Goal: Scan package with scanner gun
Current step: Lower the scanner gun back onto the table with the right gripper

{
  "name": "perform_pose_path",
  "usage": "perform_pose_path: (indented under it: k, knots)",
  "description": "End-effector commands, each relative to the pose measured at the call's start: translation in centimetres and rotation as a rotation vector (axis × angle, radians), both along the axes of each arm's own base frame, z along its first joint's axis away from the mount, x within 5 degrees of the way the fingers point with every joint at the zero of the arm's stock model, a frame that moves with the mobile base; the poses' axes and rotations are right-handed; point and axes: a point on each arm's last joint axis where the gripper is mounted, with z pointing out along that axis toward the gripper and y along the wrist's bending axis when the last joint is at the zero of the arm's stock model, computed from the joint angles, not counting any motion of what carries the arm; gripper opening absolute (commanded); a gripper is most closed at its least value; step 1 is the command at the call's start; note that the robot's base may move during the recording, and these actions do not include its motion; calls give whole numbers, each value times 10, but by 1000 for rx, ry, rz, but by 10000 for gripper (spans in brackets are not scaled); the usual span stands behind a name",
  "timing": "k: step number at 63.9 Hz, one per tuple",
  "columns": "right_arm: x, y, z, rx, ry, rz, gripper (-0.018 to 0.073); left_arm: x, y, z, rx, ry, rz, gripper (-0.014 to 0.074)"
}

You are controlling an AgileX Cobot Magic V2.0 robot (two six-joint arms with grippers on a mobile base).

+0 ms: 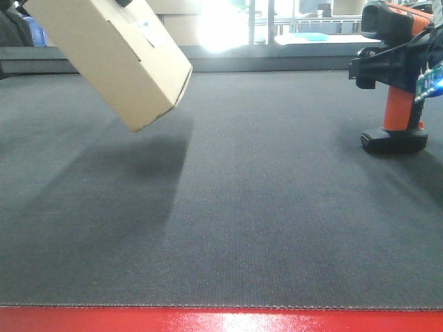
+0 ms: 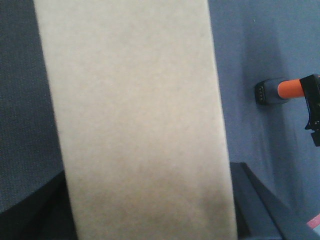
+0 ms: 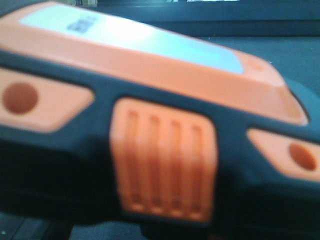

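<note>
Package (image 1: 114,59): plain tan cardboard box w/ white label (image 1: 147,28), tilted above mat (image 1: 277,207).

We see the left tool (image 2: 150,220) raised high at the left, its dark fingers (image 2: 252,200) pressed against opposite sides of the tilted package (image 1: 111,55), which hangs in the air. Our right tool (image 1: 387,69) reaches in level from the right edge, its black jaws closed about the upright scanner gun (image 1: 398,111) just beneath the head.
</note>
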Motion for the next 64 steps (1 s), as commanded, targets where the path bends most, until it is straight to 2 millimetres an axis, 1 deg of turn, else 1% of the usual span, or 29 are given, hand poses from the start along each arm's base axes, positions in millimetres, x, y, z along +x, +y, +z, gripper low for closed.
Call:
perform_pose_path:
  k: [1, 22, 38, 50, 64]
  knots:
    - [-1, -1, 7, 10, -11, -6, 541, -3, -3, 7, -17, -21, -4, -111]
    - [-5, -1, 13, 29, 26, -2, 541, -3, -3, 7, -17, -21, -4, -111]
    - [-16, -2, 17, 33, 27, -1, 541, -3, -3, 7, -17, -21, -4, -111]
    - [-22, -2, 12, 37, 56, -4, 541, -3, -3, 7, -17, -21, -4, -111]
    - [-23, -3, 10, 50, 75, -12, 541, -3, -3, 7, -17, -21, -4, -111]
